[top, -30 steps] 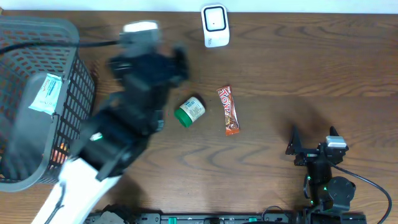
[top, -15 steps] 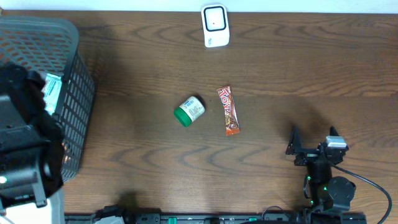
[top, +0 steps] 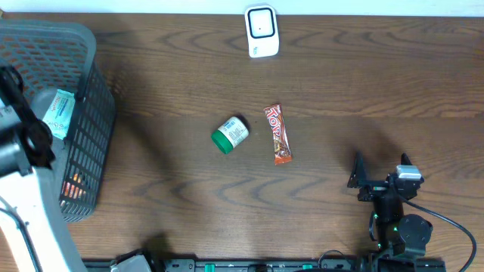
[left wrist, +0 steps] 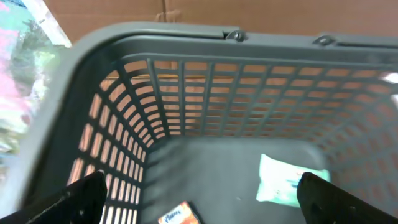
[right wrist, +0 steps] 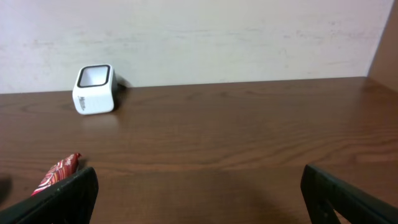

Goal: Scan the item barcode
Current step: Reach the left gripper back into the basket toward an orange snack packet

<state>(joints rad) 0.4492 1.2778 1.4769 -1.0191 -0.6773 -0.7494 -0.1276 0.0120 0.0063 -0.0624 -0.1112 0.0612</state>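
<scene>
The left gripper [left wrist: 205,196] has swung over to the basket [top: 91,53] and hangs above it, spread wide and empty, so I think it goes for the tissue pack [left wrist: 286,180] inside the basket next; the right gripper [right wrist: 199,199] waits spread wide too.

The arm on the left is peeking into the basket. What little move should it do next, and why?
Probably lower the left arm a little into the basket, toward the pale green packet. Its jaws are wide open and empty, right above the basket, and nothing is at the white scanner yet, so it likely needs to pick an item first.
</scene>
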